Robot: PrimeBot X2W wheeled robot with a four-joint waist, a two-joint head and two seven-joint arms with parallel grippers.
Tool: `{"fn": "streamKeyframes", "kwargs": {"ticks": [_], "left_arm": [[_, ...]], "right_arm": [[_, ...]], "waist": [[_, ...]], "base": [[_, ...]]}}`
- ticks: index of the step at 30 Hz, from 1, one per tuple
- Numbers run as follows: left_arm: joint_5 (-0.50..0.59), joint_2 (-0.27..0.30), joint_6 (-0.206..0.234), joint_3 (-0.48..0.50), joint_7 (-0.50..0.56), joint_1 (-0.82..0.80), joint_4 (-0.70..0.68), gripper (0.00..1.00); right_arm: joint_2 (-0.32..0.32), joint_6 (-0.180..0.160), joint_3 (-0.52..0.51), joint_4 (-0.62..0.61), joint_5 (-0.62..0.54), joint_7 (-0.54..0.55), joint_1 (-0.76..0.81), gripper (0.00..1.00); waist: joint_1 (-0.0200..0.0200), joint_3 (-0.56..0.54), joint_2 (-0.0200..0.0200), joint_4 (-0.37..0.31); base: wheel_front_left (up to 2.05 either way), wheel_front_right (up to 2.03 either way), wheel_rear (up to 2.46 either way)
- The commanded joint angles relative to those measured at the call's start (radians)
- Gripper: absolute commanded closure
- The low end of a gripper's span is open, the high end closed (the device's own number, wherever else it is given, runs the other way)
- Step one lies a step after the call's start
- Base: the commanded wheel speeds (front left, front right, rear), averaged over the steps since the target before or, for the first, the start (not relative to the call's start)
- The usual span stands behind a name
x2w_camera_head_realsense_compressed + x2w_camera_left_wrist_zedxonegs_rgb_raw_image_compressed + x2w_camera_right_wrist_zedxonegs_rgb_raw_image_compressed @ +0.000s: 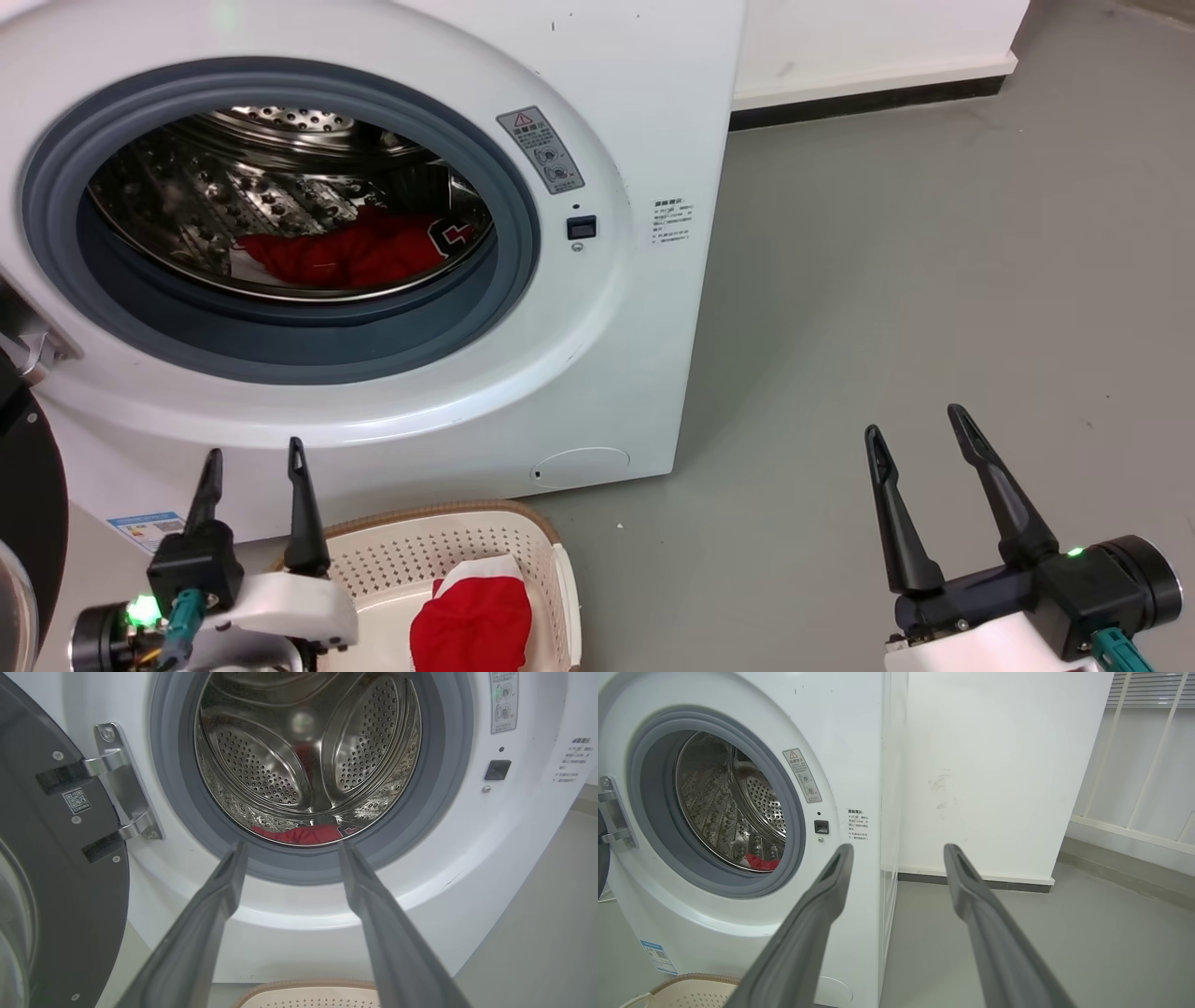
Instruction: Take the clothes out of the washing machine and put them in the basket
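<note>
The door stands wide open on the large white front-loading washing machine (pixel 597 392), and at the bottom of its perforated steel drum (pixel 233 187) lies a bright red fabric garment (pixel 359 257), a black-and-white emblem showing at its right end. Down on the grey floor (pixel 915 261), close against the machine's front, sits the small cream plastic basket with the brown rim (pixel 439 511), and a second red garment with a white band (pixel 471 621) lies inside it, towards the near edge. The left fingers (pixel 301 504) are apart, holding nothing, poised by the basket's left rim and pointing up at the drum opening. The right fingers (pixel 894 523) are spread as well, empty, out over the floor well to the right of the machine. The black-rimmed round door (pixel 60 882) hangs at the machine's left on its metal hinge (pixel 121 779).
</note>
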Motion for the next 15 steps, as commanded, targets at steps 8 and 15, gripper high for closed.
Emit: {"fn": "streamKeyframes", "kwargs": {"ticks": [8, 15], "left_arm": [[0.036, 0.037, -0.104, 0.045, -0.003, -0.225, 0.094, 0.00], [0.060, 0.123, -0.158, 0.029, 0.020, -0.485, 0.256, 0.00]], "right_arm": [[0.000, -0.001, 0.017, -0.025, 0.010, -0.002, -0.061, 0.00], [0.000, -0.001, 0.044, -0.054, 0.033, -0.002, -0.138, 0.00]], "waist": [[0.0002, 0.090, 0.0000, -0.038], [0.0002, 0.205, 0.0000, -0.079]], "base": [[0.00, 0.00, 0.00], [0.00, 0.00, 0.00]]}}
